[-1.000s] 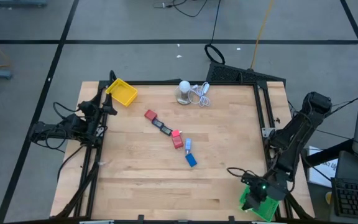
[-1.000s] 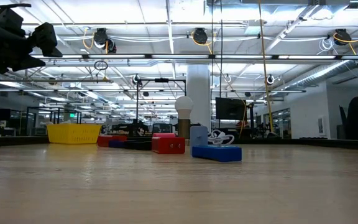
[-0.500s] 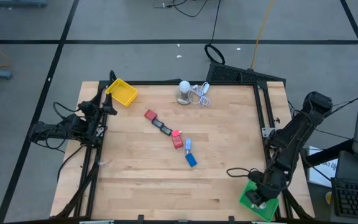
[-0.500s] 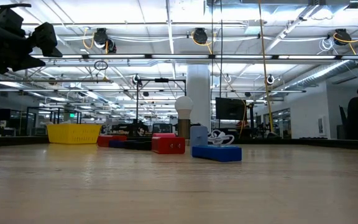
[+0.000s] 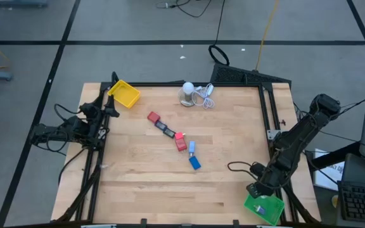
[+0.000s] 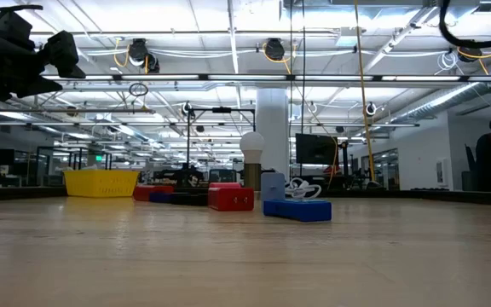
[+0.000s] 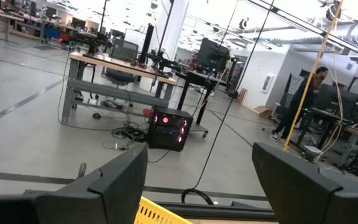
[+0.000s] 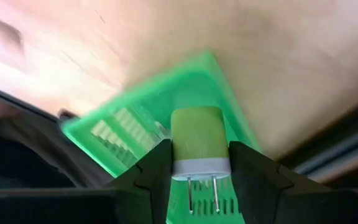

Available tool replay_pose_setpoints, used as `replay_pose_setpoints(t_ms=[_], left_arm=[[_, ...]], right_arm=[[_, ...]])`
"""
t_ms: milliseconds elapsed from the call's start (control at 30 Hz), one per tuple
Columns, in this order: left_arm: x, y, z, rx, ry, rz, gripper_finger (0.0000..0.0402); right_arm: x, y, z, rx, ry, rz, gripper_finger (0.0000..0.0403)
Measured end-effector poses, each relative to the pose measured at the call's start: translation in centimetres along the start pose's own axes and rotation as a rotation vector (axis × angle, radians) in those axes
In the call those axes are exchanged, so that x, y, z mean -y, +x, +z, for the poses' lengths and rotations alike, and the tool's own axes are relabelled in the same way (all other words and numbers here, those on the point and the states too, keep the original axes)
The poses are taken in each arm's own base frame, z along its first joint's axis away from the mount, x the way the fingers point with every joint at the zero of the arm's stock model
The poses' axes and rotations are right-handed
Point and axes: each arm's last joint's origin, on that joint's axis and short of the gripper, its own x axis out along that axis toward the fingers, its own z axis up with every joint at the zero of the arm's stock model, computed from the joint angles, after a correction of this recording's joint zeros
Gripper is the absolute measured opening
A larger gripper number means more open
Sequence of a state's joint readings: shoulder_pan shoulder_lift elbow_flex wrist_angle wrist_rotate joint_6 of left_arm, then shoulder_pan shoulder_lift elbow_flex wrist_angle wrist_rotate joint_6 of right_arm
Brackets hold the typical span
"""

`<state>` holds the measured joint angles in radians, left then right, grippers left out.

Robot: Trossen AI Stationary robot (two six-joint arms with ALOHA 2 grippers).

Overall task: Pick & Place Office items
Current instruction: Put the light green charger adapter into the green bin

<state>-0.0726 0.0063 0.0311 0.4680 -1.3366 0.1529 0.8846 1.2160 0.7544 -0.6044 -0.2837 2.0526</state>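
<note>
My right gripper (image 5: 257, 189) hangs at the table's near right corner, just past the far edge of the green tray (image 5: 266, 208), and is shut on a small olive-green plug adapter (image 8: 196, 140) with two metal prongs. The other office items lie in a slanting row mid-table: a red block (image 5: 153, 117), a dark flat rectangle (image 5: 166, 130), a pink bit (image 5: 179, 135), a red block (image 5: 181, 145) and two blue blocks (image 5: 194, 156). My left gripper (image 5: 109, 106) waits open at the left edge, beside the yellow tray (image 5: 125, 94). My right gripper pinches the adapter's two opposite sides (image 8: 178, 163) between its two fingers, near the pronged end. The prongs (image 8: 202, 191) point back toward the wrist. The adapter is lifted clear, above the green tray (image 8: 135, 127).
A white round object with a coiled white cable (image 5: 194, 93) stands at the far edge. A black frame rail (image 5: 270, 120) runs along the table's right side. Bare wood lies between the row of items and the green tray.
My right gripper has gone from over the green tray toward the table's far edge and a little left, still shut on the adapter. More of the tray now shows.
</note>
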Motion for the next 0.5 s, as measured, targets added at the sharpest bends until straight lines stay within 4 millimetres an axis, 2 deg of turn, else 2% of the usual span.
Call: replay_pose_setpoints(t_ms=[500], left_arm=[[0.00, 0.00, 0.00, 0.000, 0.000, 0.000, 0.0294]], right_arm=[[-0.36, -0.09, 0.33, 0.046, -0.069, 0.043, 0.0151]])
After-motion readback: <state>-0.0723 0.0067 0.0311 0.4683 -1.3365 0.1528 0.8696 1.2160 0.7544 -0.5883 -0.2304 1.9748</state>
